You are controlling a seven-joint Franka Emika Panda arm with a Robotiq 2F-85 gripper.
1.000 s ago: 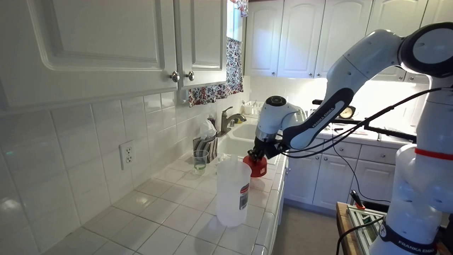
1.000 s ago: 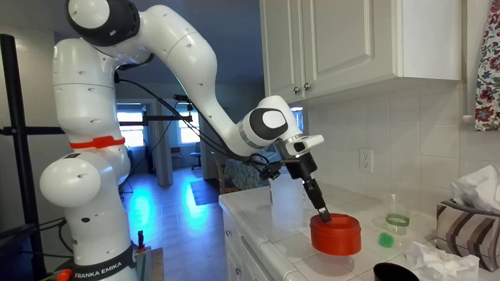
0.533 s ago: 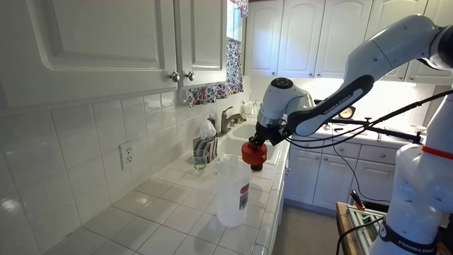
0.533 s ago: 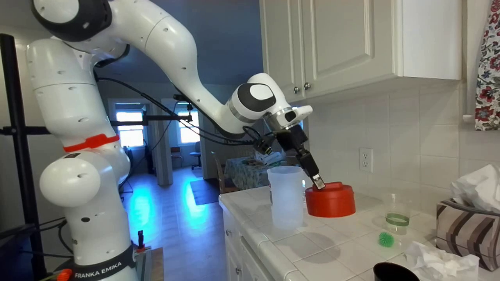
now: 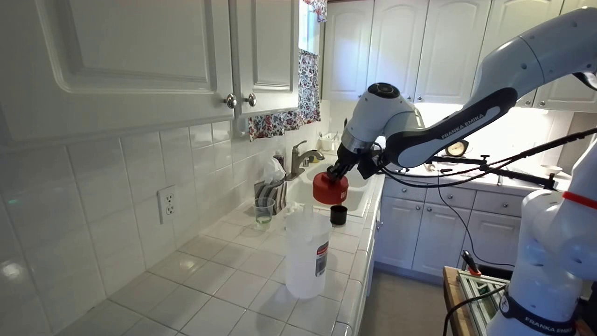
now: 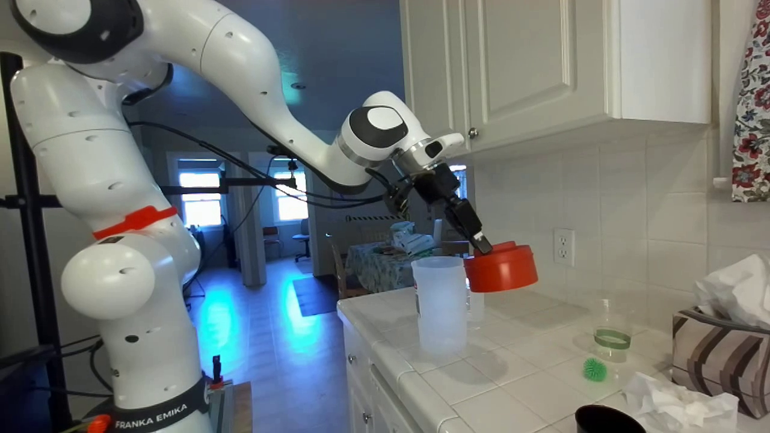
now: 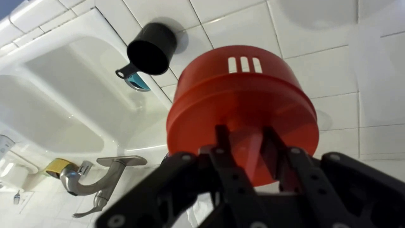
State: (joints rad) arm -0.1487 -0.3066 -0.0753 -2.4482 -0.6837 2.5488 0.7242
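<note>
In an exterior view we are seeing the gripper (image 5: 334,174) pinching the raised ridge of a round red plastic lid (image 5: 329,191), which is hanging in the air above the white tiled counter (image 5: 219,266). An open-topped translucent jug (image 5: 303,261) is standing upright in the foreground, and a black measuring cup (image 5: 338,216) is resting on the counter near the double sink (image 5: 301,189). Toward the wall (image 5: 126,205) we are noticing a clear plastic cup (image 5: 264,217) just beside a striped tissue box (image 5: 280,196). In an exterior view we are also finding the lid hanging at a slight tilt, its edge showing just beside the jug's rim, while a green spiky ball (image 6: 594,370) is lying near the clear plastic cup and a crumpled white tissue (image 6: 680,406) is sitting next to the tissue box. In the wrist view we are looking along the fingers (image 7: 222,136), which are clasping the ridge from both sides; the lid is showing three slots in its side. There the measuring cup is pointing its handle toward the sink, and a curved metal faucet (image 7: 117,172) is rising just beside it.
</note>
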